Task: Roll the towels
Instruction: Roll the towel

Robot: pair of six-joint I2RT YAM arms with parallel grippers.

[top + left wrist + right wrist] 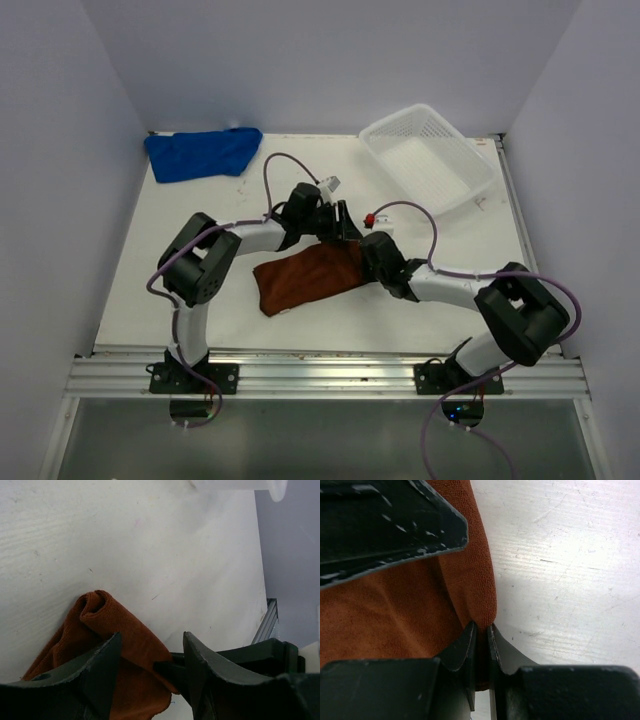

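The rust-brown towel (300,280) lies partly folded on the white table between both arms, and its right end is lifted and bunched. My right gripper (366,256) is shut on that end's edge; in the right wrist view the fingertips (482,630) pinch a fold of the rust-brown towel (395,610). My left gripper (338,226) is open just above the same end; in the left wrist view its jaws (150,655) stand wide on either side of the towel (125,635) without clamping it. The blue towel (203,152) lies flat at the far left corner.
A white mesh basket (478,170) stands tilted at the far right, its rim showing in the left wrist view (277,487). The white table (200,210) is walled on three sides, with a metal rail (320,375) along the near edge.
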